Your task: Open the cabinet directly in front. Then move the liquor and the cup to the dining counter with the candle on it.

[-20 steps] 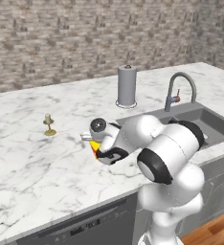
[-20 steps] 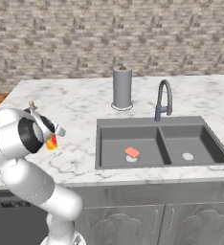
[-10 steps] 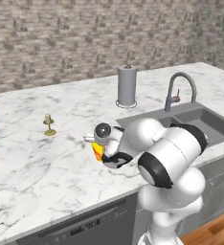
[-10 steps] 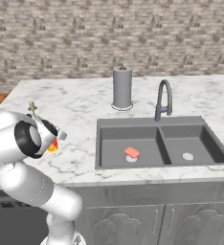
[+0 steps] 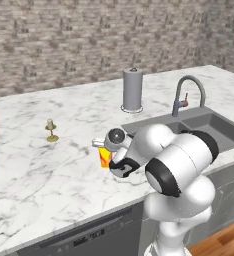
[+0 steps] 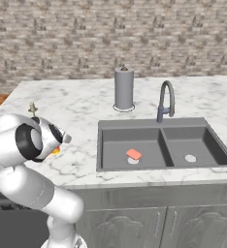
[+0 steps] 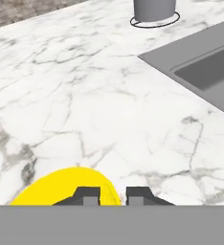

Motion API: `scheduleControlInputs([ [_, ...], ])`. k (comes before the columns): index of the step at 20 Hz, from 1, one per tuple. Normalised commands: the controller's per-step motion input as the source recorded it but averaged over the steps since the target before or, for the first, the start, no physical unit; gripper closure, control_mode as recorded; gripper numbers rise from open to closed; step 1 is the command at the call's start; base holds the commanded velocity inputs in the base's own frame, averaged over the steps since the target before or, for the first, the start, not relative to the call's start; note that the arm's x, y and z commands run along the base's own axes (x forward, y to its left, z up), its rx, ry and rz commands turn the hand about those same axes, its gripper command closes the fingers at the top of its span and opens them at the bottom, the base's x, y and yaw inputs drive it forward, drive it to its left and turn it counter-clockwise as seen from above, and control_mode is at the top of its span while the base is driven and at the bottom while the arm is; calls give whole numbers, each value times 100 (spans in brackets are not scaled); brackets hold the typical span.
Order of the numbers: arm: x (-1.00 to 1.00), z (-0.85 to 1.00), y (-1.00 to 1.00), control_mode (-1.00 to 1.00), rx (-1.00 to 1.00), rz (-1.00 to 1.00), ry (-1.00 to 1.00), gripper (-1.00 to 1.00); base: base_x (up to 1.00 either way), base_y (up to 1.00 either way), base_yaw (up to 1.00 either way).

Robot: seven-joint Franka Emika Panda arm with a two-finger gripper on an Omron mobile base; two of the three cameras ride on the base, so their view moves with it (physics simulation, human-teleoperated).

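End effector (image 7: 109, 194) fingertips astride yellow cup (image 7: 66, 187) rim, grasping it, over dining counter (image 7: 85, 95)

Our wrist covers most of the cup (image 5: 104, 157); its base beneath the fingertips (image 7: 87, 195) is cut off.

Yellow cup (image 7: 66, 187) at bottom edge, rim against closely spaced fingertips (image 7: 89, 195). White marble surface (image 7: 85, 100) beyond; sink (image 7: 207, 72) at right; grey cylinder (image 7: 153, 9) at top.

A rendered kitchen: marble counter (image 5: 49, 170) with built-in sink (image 6: 164, 145), faucet (image 6: 165, 100), brick wall (image 5: 64, 40), cabinets (image 6: 154, 225) below.
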Motion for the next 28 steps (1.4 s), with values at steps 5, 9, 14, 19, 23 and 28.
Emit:
scheduleControlInputs([
  [5,0,25,0,-100,0,0,3,-100,0,0,0],
  [9,0,73,0,-100,0,0,2,-100,0,0,0],
  [14,0,98,0,-100,0,0,1,-100,0,0,0],
  [19,1,100,0,-100,0,0,4,-100,0,0,0],
  [23,-43,64,-4,-100,0,0,2,-100,0,0,0],
  [28,-100,3,-31,-100,0,0,-8,-100,0,0,0],
])
